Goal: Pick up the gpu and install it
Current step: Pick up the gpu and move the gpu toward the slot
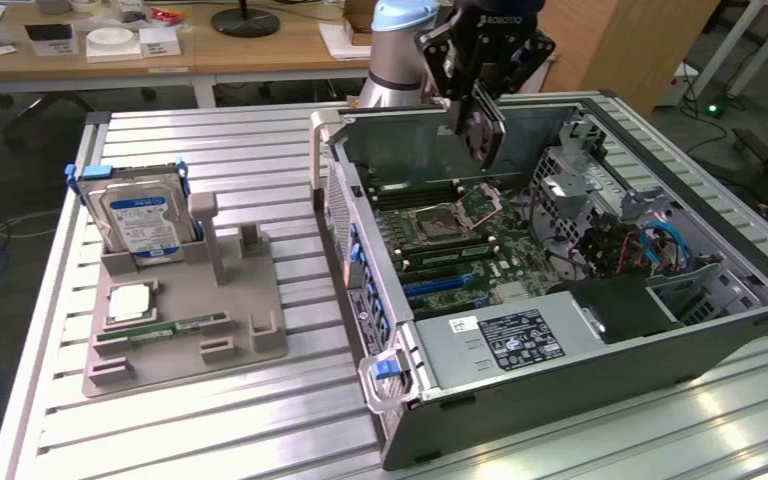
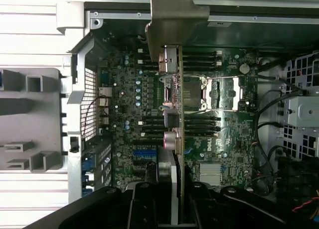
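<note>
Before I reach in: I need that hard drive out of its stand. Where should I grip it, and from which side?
Probably the upper half of the hard drive, fingers on its two broad faces, coming straight down. It stands upright in the grey stand, which hides its lower end, so the top is free.

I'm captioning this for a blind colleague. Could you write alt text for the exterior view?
The gripper holds the gpu over the motherboard of an open computer case. On the exterior view's left, a grey holder carries a hard drive.
</note>
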Controlling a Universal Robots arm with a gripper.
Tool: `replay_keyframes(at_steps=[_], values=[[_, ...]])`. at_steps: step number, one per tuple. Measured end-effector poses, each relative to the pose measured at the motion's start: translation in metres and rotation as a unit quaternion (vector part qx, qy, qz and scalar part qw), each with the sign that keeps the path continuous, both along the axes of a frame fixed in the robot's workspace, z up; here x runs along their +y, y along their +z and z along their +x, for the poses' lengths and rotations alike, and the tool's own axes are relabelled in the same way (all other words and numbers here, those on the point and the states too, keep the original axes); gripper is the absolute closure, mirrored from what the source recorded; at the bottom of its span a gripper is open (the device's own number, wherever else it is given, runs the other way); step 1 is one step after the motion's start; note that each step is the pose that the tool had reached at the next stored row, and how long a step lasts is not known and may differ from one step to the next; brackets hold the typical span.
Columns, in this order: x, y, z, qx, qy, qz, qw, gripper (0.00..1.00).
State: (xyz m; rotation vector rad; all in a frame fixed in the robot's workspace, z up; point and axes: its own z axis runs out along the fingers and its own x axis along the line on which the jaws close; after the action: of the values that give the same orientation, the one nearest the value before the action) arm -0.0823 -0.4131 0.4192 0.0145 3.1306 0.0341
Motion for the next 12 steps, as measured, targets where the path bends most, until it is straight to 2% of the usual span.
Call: replay_keyframes(at_steps=[12], values=[[0.0000, -0.0002, 0.024, 0.0000, 0.000, 0.0000, 1.0000, 0.72]])
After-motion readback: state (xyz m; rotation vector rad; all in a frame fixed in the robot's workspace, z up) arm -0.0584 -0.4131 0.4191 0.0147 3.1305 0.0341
